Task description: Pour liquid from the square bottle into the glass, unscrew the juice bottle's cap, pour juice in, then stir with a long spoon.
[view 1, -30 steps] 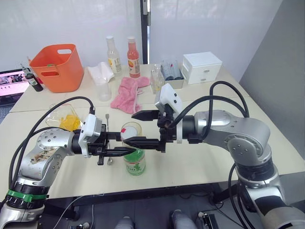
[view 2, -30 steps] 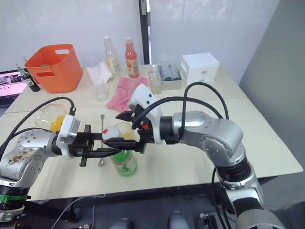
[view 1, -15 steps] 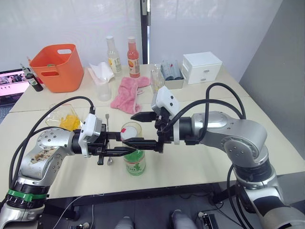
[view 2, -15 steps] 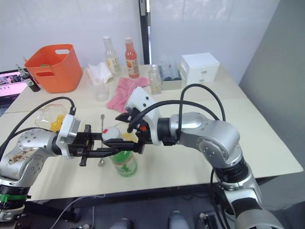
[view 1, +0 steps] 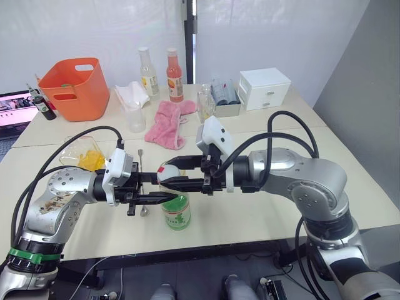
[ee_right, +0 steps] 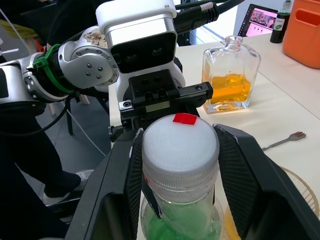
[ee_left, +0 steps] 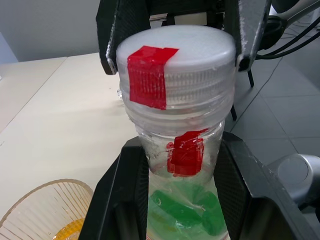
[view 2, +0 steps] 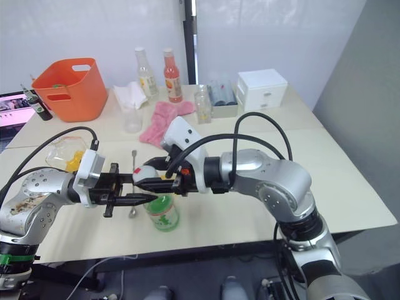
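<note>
The juice bottle stood upright near the front edge of the table, its white cap with the red mark still screwed on. My left gripper was clenched on the bottle's neck just under the cap, one black finger pressed to each side of the clear plastic. My right gripper sat around the cap from the opposite side, its fingers close against the ribbed edge; I could not tell whether they were pressing on it or only flanking it.

The glass stood just behind the bottle, with some orange liquid in the bottom. The spoon lay flat on the table beside it, on my left. Further left stood the square bottle, upright and partly filled with amber liquid.

Toward the back of the table were a pink cloth, an orange tub, two tall bottles and a white drawer box.
</note>
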Tool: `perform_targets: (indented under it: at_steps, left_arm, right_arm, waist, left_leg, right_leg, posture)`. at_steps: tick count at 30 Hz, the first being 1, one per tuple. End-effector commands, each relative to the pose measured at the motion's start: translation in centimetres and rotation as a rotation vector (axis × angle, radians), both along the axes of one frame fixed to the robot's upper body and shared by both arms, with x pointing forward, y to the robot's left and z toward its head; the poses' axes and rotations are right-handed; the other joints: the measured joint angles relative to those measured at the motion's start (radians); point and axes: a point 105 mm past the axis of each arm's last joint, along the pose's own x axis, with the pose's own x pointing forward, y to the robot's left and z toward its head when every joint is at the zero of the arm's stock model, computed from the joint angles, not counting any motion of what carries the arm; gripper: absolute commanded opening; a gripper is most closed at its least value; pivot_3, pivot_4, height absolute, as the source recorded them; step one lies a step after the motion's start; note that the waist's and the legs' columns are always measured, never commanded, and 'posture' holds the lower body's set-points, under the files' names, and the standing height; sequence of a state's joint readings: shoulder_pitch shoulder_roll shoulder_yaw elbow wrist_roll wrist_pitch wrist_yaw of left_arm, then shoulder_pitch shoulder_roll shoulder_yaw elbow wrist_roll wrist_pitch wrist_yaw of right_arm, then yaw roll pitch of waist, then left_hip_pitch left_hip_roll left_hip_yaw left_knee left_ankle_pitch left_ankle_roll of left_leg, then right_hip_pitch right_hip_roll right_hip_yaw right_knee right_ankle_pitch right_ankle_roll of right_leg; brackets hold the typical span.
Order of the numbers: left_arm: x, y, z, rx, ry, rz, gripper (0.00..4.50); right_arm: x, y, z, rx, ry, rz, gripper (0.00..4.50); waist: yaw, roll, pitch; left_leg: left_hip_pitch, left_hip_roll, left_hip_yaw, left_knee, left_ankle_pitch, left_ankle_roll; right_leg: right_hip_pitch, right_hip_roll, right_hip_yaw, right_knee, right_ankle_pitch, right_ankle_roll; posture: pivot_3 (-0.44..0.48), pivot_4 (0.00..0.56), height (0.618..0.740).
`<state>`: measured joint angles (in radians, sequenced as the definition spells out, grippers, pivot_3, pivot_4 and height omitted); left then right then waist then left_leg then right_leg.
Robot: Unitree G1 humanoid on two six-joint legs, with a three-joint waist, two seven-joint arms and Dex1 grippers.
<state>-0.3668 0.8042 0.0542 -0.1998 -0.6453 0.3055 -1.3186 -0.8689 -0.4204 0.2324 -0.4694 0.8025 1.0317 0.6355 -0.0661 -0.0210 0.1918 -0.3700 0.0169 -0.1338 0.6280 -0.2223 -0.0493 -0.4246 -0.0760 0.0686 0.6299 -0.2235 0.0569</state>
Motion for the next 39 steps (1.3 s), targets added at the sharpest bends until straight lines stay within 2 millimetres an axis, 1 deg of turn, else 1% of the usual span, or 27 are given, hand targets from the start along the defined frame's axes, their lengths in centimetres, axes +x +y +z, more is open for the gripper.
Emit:
perform_targets:
  at_steps: [1,4,7,9,12,16,21,27,36,39]
  left_arm:
    - [-0.1,0.2,-1.1,0.064,0.031,0.005,1.40]
    - [-0.1,0.2,-1.2,0.067,0.031,0.004,1.40]
    - [-0.1,0.2,-1.2,0.067,0.031,0.005,1.40]
    - [-0.1,0.2,-1.2,0.065,0.031,0.005,1.40]
    - [-0.1,0.2,-1.2,0.063,0.030,0.006,1.40]
    - [-0.2,0.2,-1.2,0.060,0.031,0.007,1.40]
    - [-0.2,0.1,-1.3,0.054,0.031,0.008,1.40]
    - [-0.1,0.0,-1.3,0.052,0.031,0.009,1.40]
    - [-0.1,0.1,-1.4,0.055,0.033,0.004,1.40]
    - [-0.1,0.0,-1.4,0.056,0.033,0.001,1.40]
  right_arm:
    - [-0.1,-0.2,0.8,-0.006,-0.069,0.095,1.67]
    - [0.7,-0.5,0.0,-0.095,-0.102,0.236,1.67]
    - [1.2,-0.4,0.4,-0.130,-0.097,0.348,1.67]
    - [2.3,-0.3,0.3,-0.195,-0.125,0.406,1.67]
    - [3.4,0.0,0.4,-0.263,-0.150,0.476,1.67]
    - [3.6,0.3,0.7,-0.320,-0.157,0.589,1.67]
    - [4.6,1.1,0.9,-0.334,-0.171,0.578,1.67]
    - [4.2,1.0,1.3,-0.307,-0.170,0.594,1.67]
    - [2.5,0.4,4.4,-0.190,-0.157,0.631,1.67]
    - [2.5,0.0,5.7,-0.139,-0.150,0.606,1.67]
  waist:
    - [-0.001,0.000,0.000]
    - [-0.002,0.000,0.000]
    - [-0.003,0.000,0.000]
    - [-0.004,0.000,0.000]
    - [-0.004,0.000,0.000]
    - [-0.004,0.000,0.000]
    - [-0.004,0.000,0.000]
    - [-0.004,0.000,0.000]
    - [-0.002,0.000,0.000]
    - [-0.002,0.000,0.000]
  left_leg:
    - [0.000,0.000,0.000,0.000,0.000,0.000]
    - [0.000,0.000,0.000,0.000,0.000,0.000]
    - [0.001,0.000,0.000,0.000,0.000,0.000]
    - [0.001,0.001,0.000,0.000,0.000,0.000]
    - [0.001,0.001,0.000,0.000,0.000,0.000]
    - [0.001,0.000,0.000,0.000,0.000,0.000]
    - [0.002,0.000,0.000,0.000,0.000,0.000]
    - [0.002,0.000,0.000,0.000,0.000,0.000]
    - [0.002,0.000,0.000,0.000,0.000,0.000]
    - [0.002,0.000,0.000,0.000,0.000,0.000]
  right_leg:
    - [0.000,0.000,0.000,0.000,0.000,0.000]
    - [0.000,0.000,0.000,0.000,0.000,0.000]
    - [0.001,0.000,0.000,0.000,0.000,0.000]
    - [0.001,0.001,0.000,0.000,0.000,0.000]
    - [0.001,0.001,0.000,0.000,0.000,0.000]
    - [0.001,0.000,0.000,0.000,0.000,0.000]
    - [0.001,0.000,0.000,0.001,0.000,0.000]
    - [0.001,0.000,0.000,0.002,0.000,0.000]
    - [0.000,0.000,0.000,0.002,0.000,0.000]
    - [0.000,0.000,0.000,0.002,0.000,0.000]
  posture:
    - [0.000,0.150,0.739]
    - [0.000,0.150,0.739]
    - [0.000,0.150,0.739]
    - [0.000,0.150,0.739]
    - [0.000,0.150,0.739]
    - [0.000,0.150,0.739]
    - [0.000,0.150,0.739]
    - [0.000,0.150,0.739]
    - [0.000,0.150,0.739]
    - [0.000,0.150,0.739]
